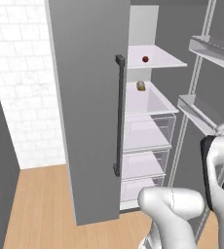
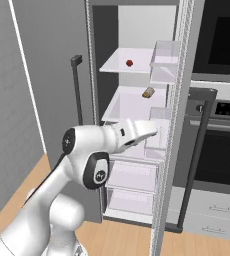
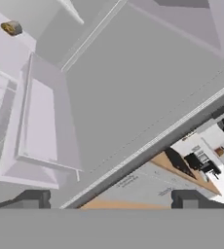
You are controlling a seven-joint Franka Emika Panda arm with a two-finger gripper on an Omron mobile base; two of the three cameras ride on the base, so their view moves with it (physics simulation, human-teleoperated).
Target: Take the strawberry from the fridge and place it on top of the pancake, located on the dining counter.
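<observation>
The strawberry (image 1: 145, 59) (image 2: 129, 63), tiny and dark red, lies on the top white shelf of the fridge (image 1: 84, 97) (image 2: 52, 60), whose right door is swung open. My gripper (image 3: 111, 202) is open, and nothing sits between its two dark fingertips (image 3: 36, 198). It is well below the strawberry's shelf, about level with the middle shelves, and faces the open door's inner side. My white arm (image 2: 112, 140) reaches toward the fridge opening. The pancake and the dining counter are out of view.
A small tan-brown cylinder (image 1: 140, 86) (image 2: 148, 93) (image 3: 11, 28) rests on the second shelf. The open door's clear bins (image 1: 206, 48) (image 2: 164, 60) jut out on the right. The left door stays closed, with its dark bar handle (image 1: 120, 116). A black-glass wall oven (image 2: 222, 45) stands right of the fridge.
</observation>
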